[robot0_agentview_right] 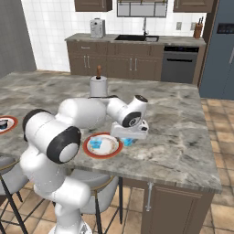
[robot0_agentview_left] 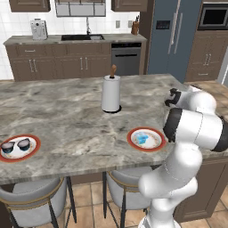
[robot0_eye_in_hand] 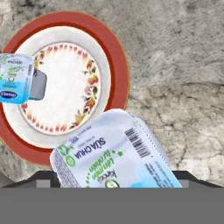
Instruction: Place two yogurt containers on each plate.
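Near the counter's front edge lies a red-rimmed plate (robot0_agentview_left: 156, 143) (robot0_agentview_right: 109, 151) (robot0_eye_in_hand: 116, 57) with one light blue yogurt container (robot0_agentview_left: 142, 138) (robot0_agentview_right: 95, 144) (robot0_eye_in_hand: 16, 78) on it. A second light blue yogurt container (robot0_agentview_right: 128, 142) (robot0_eye_in_hand: 114, 155) is by that plate's right rim, held in my gripper (robot0_agentview_right: 130, 138) (robot0_eye_in_hand: 113, 179). The fingertips show on either side of it, and the jaws grip it. At the far left, another plate (robot0_agentview_left: 32, 148) (robot0_agentview_right: 10, 124) carries two dark navy yogurt containers (robot0_agentview_left: 16, 145).
A tall white paper-towel roll (robot0_agentview_left: 111, 92) (robot0_agentview_right: 98, 86) stands upright mid-counter behind the right plate. Grey stools (robot0_agentview_left: 33, 202) are tucked under the counter's front edge. My white arm arches over the right plate.
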Controlling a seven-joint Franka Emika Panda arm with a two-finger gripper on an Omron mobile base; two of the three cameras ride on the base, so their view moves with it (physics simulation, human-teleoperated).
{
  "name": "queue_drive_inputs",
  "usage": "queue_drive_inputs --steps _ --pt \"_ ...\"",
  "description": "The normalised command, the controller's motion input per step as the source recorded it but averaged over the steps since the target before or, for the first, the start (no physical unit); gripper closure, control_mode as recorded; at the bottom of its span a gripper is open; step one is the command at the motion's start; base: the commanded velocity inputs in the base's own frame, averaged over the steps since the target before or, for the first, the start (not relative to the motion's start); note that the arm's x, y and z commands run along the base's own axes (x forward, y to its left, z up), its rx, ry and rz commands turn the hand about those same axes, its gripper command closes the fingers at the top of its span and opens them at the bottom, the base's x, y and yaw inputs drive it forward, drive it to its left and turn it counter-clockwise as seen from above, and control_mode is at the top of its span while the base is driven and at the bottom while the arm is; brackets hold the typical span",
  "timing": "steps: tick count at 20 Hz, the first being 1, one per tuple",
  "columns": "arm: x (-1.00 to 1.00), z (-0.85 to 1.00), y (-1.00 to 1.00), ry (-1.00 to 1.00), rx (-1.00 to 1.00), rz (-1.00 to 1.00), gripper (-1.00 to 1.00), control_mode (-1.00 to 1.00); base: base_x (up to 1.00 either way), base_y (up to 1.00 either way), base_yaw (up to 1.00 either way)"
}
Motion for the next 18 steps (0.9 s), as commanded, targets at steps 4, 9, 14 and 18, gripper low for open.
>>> queue_drive_inputs --steps 4,9,14,18 --pt "-0.53 0.0 0.89 -0.05 0.0 0.27 1.0 -1.0 0.0 0.0 0.0" --pt "0.25 0.35 0.67 -0.01 -0.04 0.16 1.0 -1.0 0.0 0.0 0.0" --pt "0.54 0.05 0.03 0.03 -0.06 0.01 1.0 -1.0 0.0 0.0 0.0" --pt "0.29 -0.25 -0.04 0.13 -0.04 0.0 1.0 -1.0 0.0 0.0 0.0"
